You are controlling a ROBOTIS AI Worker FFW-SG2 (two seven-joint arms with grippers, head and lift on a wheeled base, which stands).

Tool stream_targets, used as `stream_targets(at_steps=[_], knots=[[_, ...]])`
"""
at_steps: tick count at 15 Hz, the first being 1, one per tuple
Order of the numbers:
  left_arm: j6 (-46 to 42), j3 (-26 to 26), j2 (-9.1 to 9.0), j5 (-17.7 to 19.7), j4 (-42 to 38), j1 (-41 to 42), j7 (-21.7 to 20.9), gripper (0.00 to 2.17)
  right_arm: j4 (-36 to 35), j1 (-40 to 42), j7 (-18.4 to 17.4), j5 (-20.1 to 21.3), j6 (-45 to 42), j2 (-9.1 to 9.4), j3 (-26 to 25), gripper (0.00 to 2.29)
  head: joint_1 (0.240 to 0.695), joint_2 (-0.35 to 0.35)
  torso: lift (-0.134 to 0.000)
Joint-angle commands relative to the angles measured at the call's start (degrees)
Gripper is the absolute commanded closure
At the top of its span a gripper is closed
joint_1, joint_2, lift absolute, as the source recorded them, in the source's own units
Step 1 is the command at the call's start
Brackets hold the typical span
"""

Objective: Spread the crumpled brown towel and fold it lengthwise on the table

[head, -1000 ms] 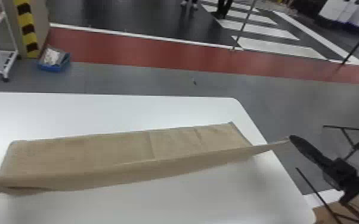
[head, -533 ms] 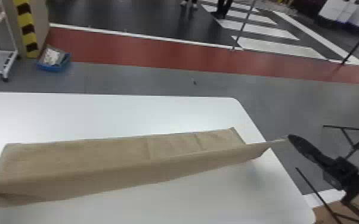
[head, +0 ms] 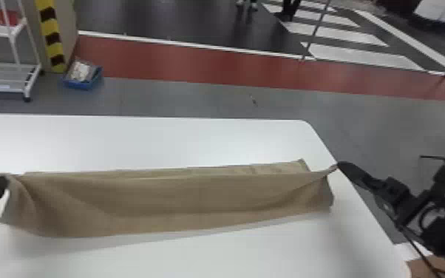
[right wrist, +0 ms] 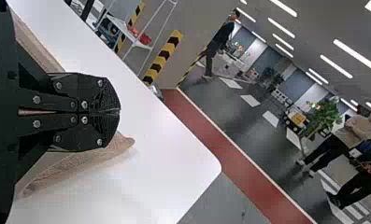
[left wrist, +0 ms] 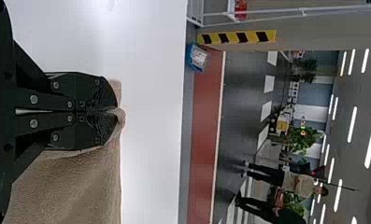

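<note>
A brown towel (head: 181,196), probably light and limp, stretches across the white counter (head: 159,142), one long edge held up near its corners by left claw (left wrist: 115,111) and right claw (head: 339,165), each pinched closed on cloth, sensible grips against sagging.

the right hand (head: 339,165) is black, with round silver screws (right wrist: 36,100).

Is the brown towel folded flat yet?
Not yet: the brown towel is partly folded, its raised edge pinched at both ends by the left fingers and right fingers.
</note>
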Motion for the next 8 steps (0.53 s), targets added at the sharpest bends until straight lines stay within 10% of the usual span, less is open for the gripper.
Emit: stream_targets(at_steps=[1, 8], knots=[[1.13, -2.10, 0.12, -1.68, 2.84, -3.85, 0.47, 1.43, 6.27, -4.98, -0.65, 2.91, -6.10, -0.51, 3.97, 1.45, 0.695, -0.292, -0.125], [6.41, -5.17, 0.56, -3.96, 10.83, -13.78, 0.30, 1.43, 8.73, -9.82, -3.19, 4.06, -11.37, -0.43, 7.84, 1.45, 0.695, -0.272, -0.125]])
